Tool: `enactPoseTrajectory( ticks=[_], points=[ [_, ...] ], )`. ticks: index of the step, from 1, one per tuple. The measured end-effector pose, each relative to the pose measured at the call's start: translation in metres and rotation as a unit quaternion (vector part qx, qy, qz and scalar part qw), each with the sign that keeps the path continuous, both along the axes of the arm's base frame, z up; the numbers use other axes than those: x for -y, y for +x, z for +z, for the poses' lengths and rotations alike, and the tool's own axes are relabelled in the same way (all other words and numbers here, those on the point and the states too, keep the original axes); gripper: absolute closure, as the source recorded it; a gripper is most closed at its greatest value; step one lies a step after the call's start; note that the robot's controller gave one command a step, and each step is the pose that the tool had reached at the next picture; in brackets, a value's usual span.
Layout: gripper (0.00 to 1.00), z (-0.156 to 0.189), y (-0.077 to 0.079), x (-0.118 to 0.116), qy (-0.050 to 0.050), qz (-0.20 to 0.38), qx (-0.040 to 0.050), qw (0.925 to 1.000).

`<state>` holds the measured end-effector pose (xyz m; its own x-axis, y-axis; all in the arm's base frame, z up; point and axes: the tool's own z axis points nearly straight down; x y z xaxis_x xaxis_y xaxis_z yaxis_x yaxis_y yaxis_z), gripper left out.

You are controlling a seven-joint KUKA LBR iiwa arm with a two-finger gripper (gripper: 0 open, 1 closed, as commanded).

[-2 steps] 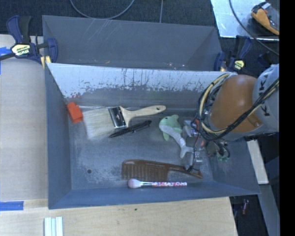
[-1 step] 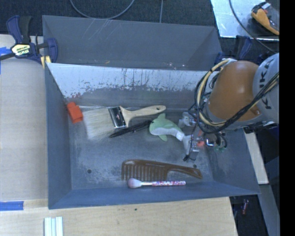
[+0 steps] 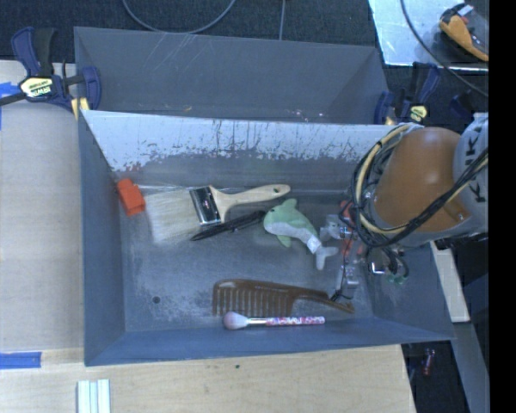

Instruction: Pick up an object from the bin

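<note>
My gripper hangs low at the bin's right side, just over the right end of a brown comb that lies along the bin's front. A thin brush with a pink tuft and patterned handle rests right in front of the comb. A green and white soft thing lies just to the left of the gripper, apart from it. I see nothing held in the gripper.
A wide paintbrush with a pale wooden handle lies at the back left, a black pen beside it. An orange block sits in the far left corner. The arm's orange cover and cables hang over the bin's right wall.
</note>
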<state>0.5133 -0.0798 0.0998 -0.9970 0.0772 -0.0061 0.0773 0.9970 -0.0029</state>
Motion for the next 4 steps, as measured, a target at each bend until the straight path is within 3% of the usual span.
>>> enactPoseTrajectory(
  ticks=[1,2,4],
  points=[
    [0.0,-0.03,-0.028,-0.012,0.0,-0.043,0.0107,0.999],
    [1.0,-0.029,-0.021,0.003,0.0,-0.067,0.0074,0.9977],
    [1.0,-0.011,-0.023,0.003,0.0,-0.067,0.0056,0.9978]
  ],
)
